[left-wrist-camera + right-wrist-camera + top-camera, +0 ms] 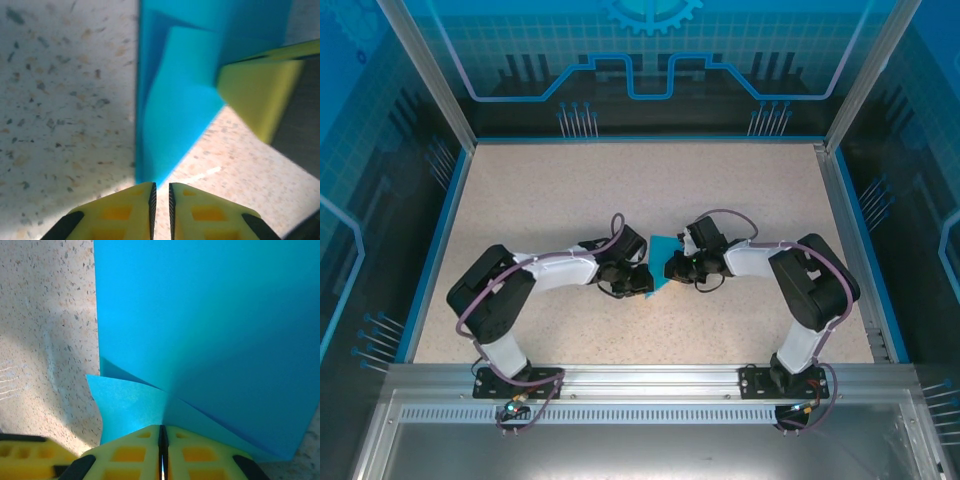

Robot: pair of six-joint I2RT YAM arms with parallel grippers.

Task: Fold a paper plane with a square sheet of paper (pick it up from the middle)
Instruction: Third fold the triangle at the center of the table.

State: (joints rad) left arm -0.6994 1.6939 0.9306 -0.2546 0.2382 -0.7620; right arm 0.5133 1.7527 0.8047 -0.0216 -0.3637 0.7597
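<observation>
Cyan-blue and already creased, the sheet of paper [657,252] sits at the middle of the counter [570,180], between the two arms where they meet. It is no longer a flat square. The left wrist view shows flaps layered over one another, running down to a point. The right wrist view shows a flap folded over, lying low across the sheet.

The right hand [162,440] is nearly shut and rests on or just over that flap, with cyan flaring out on both sides of its tips. The left hand [161,200] is drawn almost together, leaving only a thin slit. The paper's point ends right at its tips and seems not to be caught, though the view is too close to be sure. One yellow finger [255,95] of the right hand lies against the sheet's far side.

By my judgement the task is partway done. The early folds are in, but the shape is too broad for a narrow dart, so the wing folds and final creasing are left to do.
</observation>
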